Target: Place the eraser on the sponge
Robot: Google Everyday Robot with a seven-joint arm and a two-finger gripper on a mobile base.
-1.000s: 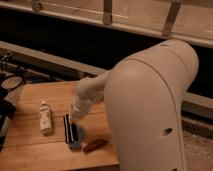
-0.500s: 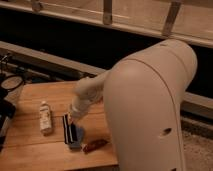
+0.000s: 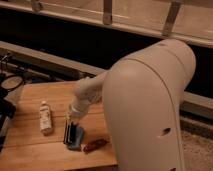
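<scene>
The eraser (image 3: 67, 133), a narrow black block with a pale stripe, lies lengthwise near the front of the wooden table (image 3: 30, 150). Its right side is against the blue sponge (image 3: 78, 139), and I cannot tell whether it rests partly on the sponge. My gripper (image 3: 72, 120) reaches down from the white arm and sits right over the far end of the eraser and sponge. It hides their far ends.
A small white bottle (image 3: 45, 118) lies to the left of the eraser. A reddish-brown elongated object (image 3: 95, 145) lies just right of the sponge near the table's front edge. The robot's big white arm housing (image 3: 150, 110) blocks the right side. Dark equipment (image 3: 7, 100) stands at the left edge.
</scene>
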